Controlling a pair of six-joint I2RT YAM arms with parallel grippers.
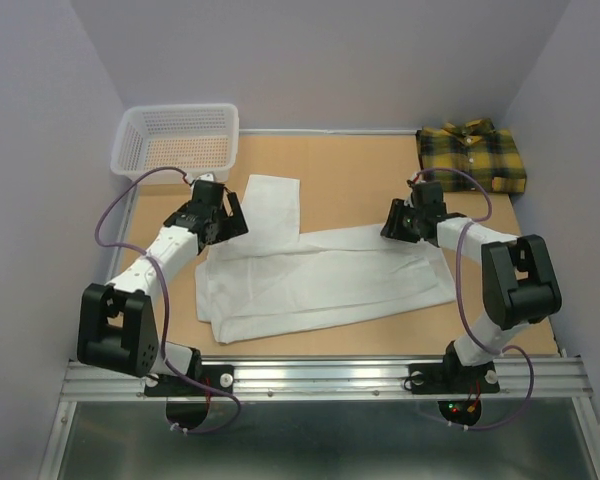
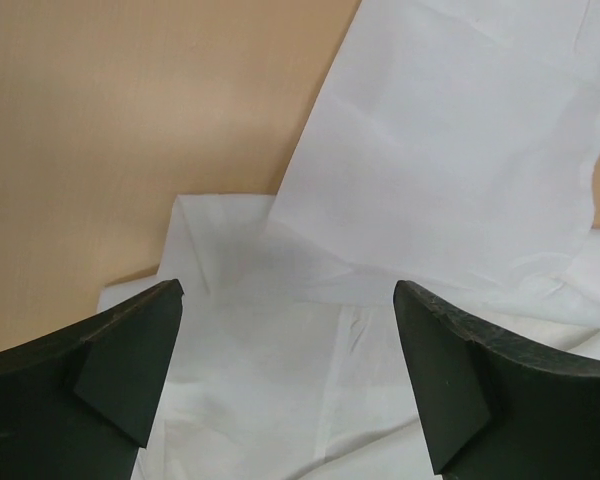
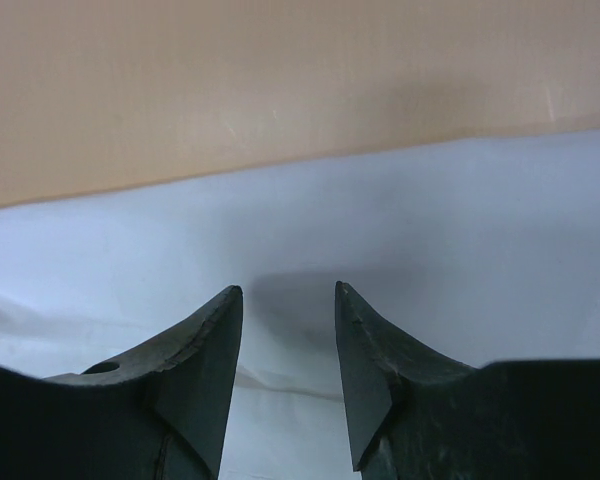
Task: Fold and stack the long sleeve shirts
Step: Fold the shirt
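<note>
The white shirt lies partly folded lengthwise across the middle of the table, with one sleeve lying toward the back left. The plaid shirt sits folded at the back right corner. My left gripper is open over the shirt's left end, where the sleeve meets the body. My right gripper is open just above the shirt's upper right edge, with nothing between its jaws.
A white mesh basket stands at the back left corner. Bare wooden table shows behind the white shirt. A metal rail runs along the near edge.
</note>
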